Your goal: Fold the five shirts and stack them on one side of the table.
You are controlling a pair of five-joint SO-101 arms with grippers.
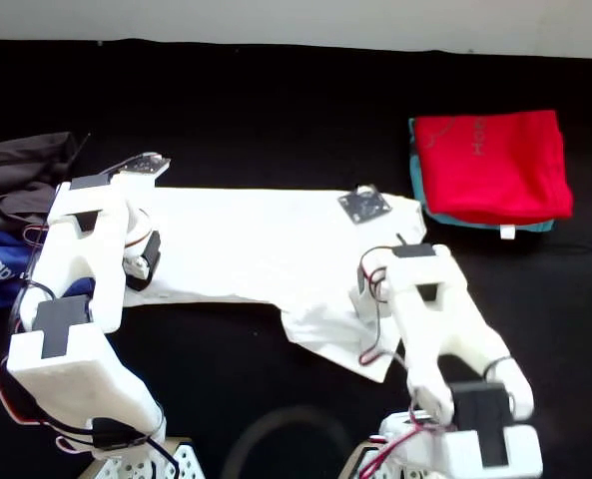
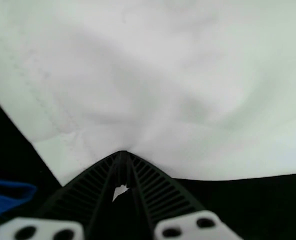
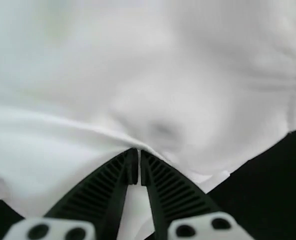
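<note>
Table (image 1: 276, 100): shirt (image 1: 256, 244) in left hand (image 2: 122, 155), right hand (image 3: 138, 152)

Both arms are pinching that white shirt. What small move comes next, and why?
Probably lift and fold the white shirt over itself: the left arm's fingers and the right arm's fingers are shut on its cloth, and it lies spread out, unlike the folded red shirt.

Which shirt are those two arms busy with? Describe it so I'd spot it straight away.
On the black table, look in the middle. The white shirt lies spread there, pinched by the left gripper and the right gripper. It alone is white; the red shirt lies folded at the far right, a dark heap at the left.
</note>
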